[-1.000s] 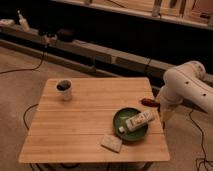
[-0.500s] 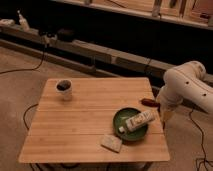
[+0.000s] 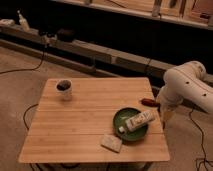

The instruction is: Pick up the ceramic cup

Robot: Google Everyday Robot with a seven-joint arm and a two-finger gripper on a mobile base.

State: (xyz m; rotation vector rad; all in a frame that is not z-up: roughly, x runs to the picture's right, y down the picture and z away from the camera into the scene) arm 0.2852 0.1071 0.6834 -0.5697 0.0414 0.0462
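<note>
My gripper (image 3: 163, 119) hangs at the right edge of the wooden table (image 3: 85, 125), just beside the green bowl (image 3: 119, 116); I can't tell whether it is parted or closed. The ceramic cup (image 3: 63, 89) stands upright near the far-left corner, well apart.

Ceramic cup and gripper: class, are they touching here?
Apart. The camera view shows the ceramic cup near the far-left corner of the table and the gripper hanging by its right edge, with the green bowl between them.

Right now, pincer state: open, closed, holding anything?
Pincer: cannot be told; it hangs beside the table near the green bowl, far from the ceramic cup.
</note>
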